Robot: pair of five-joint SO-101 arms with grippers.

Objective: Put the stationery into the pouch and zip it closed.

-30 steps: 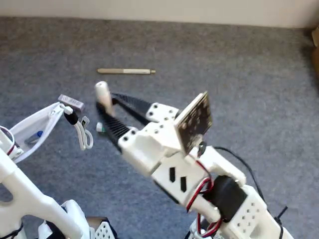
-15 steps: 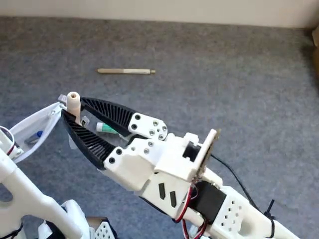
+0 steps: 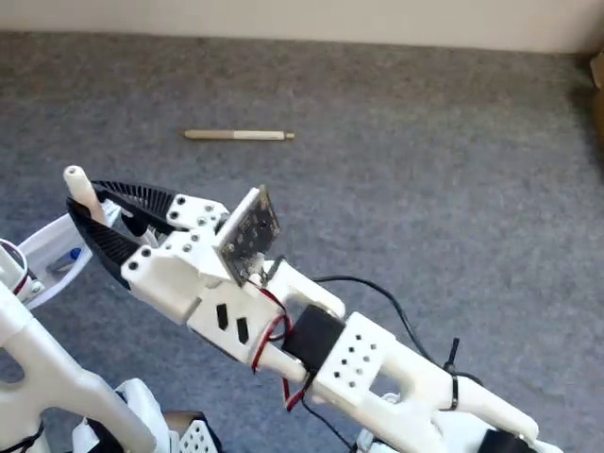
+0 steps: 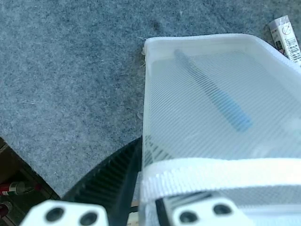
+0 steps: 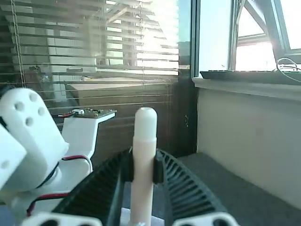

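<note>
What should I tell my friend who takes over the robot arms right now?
Left gripper: shut on the edge of the mesh pouch, holding it.
Right gripper: shut on a white stick, up beside the pouch.
Done: a blue pen lies inside the pouch.
Left: put the white stick in, then the beige pen lying farther out and the eraser next to the pouch, then zip it closed.
</note>
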